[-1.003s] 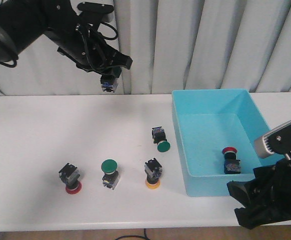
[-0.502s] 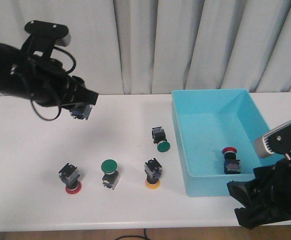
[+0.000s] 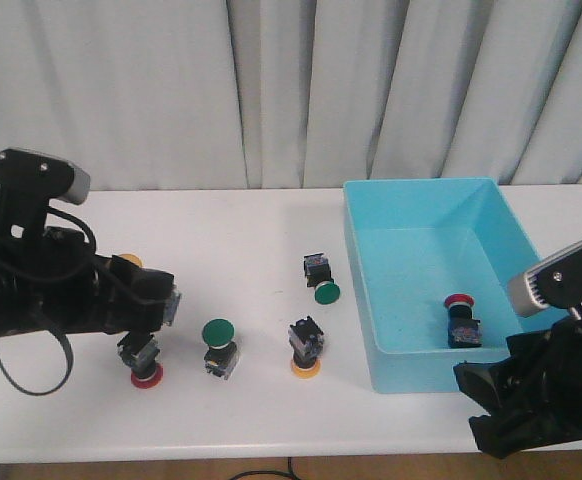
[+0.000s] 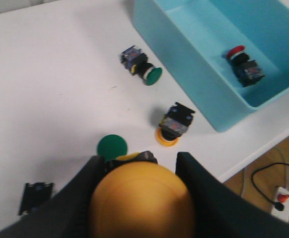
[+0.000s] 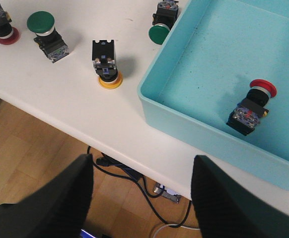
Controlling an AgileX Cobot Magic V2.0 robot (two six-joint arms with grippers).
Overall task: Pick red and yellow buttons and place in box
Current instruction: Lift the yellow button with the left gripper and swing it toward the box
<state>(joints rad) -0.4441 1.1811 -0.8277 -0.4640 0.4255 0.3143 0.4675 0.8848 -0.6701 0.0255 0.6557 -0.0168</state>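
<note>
Left end effector (image 4: 139, 198) grips yellow button (image 4: 142, 201), wrist and front views.

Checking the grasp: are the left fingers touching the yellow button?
Touching. The left wrist view shows the yellow button wedged between the left gripper's dark fingers, no gap on either side.

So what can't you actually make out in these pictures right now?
- Left gripper: in the left wrist view a blurred yellow button fills the gap between the fingers; its body is hidden.
- Red button on the table: in the front view the left arm covers part of it.
- Right gripper: lower parts of the fingers cut off by the right wrist view's edge.
</note>
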